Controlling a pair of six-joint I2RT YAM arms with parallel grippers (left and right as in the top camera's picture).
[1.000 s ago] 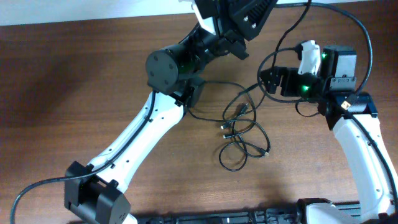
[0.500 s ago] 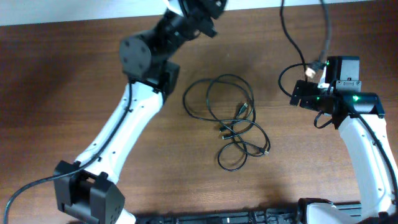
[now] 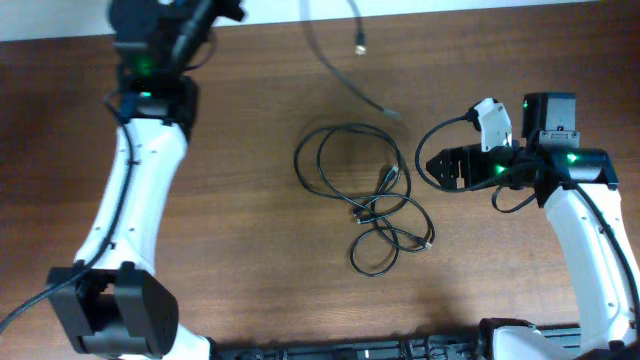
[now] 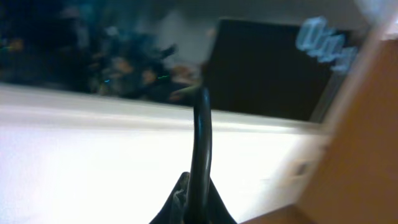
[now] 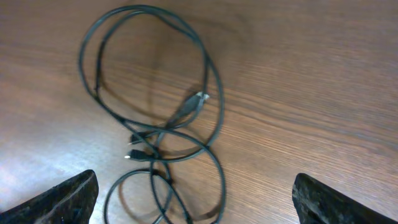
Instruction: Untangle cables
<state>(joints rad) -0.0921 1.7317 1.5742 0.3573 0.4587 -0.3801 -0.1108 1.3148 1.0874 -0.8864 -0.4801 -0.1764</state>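
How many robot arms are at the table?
2. The left arm reaches up the left side of the table, jaws pinching one cable. The right arm sits on the right, jaws open, facing the cable pile. None seem hidden.

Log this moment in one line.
left claw shut on lifted cable | right claw open, empty | other cables looped on table

Overhead: we're fixed high above, looking straight down on the wooden table [image 3: 250, 270], far enough back to take in both arms.
Left wrist: we're tipped up and off the table, a blurred room behind, one lifted cable [image 4: 202, 155] right against the lens.
Right wrist: we're close in, looking down at the cable loops [image 5: 155, 124].
Shared: overhead and right wrist both catch those loops mid-table.
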